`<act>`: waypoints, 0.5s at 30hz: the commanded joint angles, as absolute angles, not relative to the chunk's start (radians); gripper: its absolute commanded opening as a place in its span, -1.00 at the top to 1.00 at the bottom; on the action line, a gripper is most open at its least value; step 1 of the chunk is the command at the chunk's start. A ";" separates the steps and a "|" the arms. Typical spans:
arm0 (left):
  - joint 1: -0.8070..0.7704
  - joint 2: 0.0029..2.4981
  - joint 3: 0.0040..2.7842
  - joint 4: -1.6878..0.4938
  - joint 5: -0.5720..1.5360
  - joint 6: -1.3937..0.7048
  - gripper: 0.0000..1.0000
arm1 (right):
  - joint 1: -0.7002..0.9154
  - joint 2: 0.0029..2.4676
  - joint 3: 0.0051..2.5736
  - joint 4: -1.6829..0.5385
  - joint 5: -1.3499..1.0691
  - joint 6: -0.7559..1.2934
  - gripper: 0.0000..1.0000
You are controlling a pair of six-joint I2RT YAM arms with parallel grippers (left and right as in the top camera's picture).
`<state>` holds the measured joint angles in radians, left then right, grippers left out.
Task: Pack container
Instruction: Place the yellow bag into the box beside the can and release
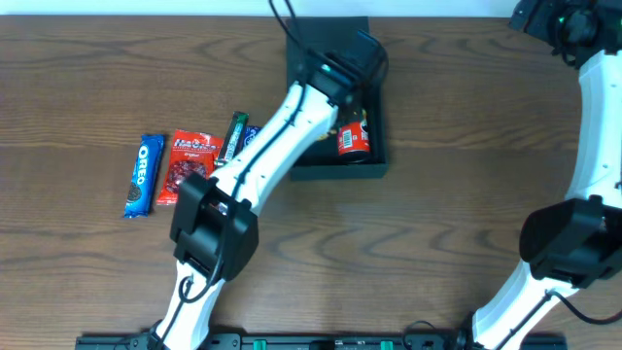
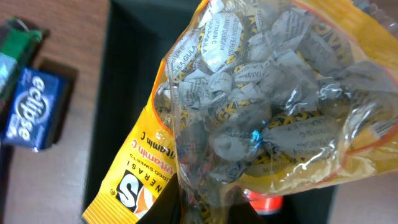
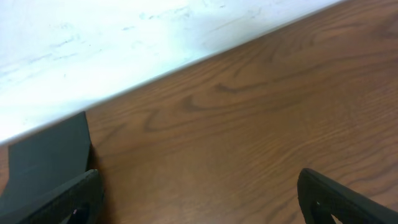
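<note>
While the left arm reaches to the far middle of the table, we log the container there, top open, with the left gripper above its interior. The left wrist view is filled by a yellow candy bag with a clear window showing white-wrapped sweets; it hangs over the container's dark inside. The fingers are clamped on the bag. A red can lies inside the container at its near right.

On the table left of the container (all outside it) we count four snacks in a loose row: an Oreo pack furthest left, a red wrapper, a green bar, and a blue Eclipse pack just beside the container's left wall.

The right gripper is at the far right, well apart from the container, over bare wood with its fingers spread wide and holding nothing.
</note>
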<state>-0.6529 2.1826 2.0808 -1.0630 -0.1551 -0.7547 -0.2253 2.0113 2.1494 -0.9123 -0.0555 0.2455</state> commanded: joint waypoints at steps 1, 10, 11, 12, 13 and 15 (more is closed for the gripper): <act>-0.665 2.171 2.097 -1.084 -0.239 -0.828 0.88 | -0.228 2.020 2.147 -0.929 -0.057 0.258 -0.98; -0.660 2.171 2.090 -1.121 -0.299 -1.042 0.88 | -0.228 2.020 2.147 -0.990 -0.058 0.258 -0.98; -0.661 2.171 2.086 -1.123 -0.299 -1.055 0.88 | -0.228 2.020 2.147 -0.992 -0.058 0.258 -0.99; -0.662 2.171 2.081 -1.122 -0.298 -1.061 0.88 | -0.228 2.020 2.147 -0.996 -0.058 0.258 -0.99; -0.662 2.171 2.073 -1.122 -0.298 -1.076 0.88 | -0.228 2.020 2.147 -1.000 -0.057 0.258 -0.98; -0.662 2.171 2.056 -1.121 -0.295 -1.094 0.88 | -0.228 2.020 2.147 -1.008 -0.057 0.258 -0.99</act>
<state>-0.6624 2.1826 2.0773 -1.1183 -0.2584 -1.0264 -0.2253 2.0113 2.1494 -1.0016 -0.0559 0.2455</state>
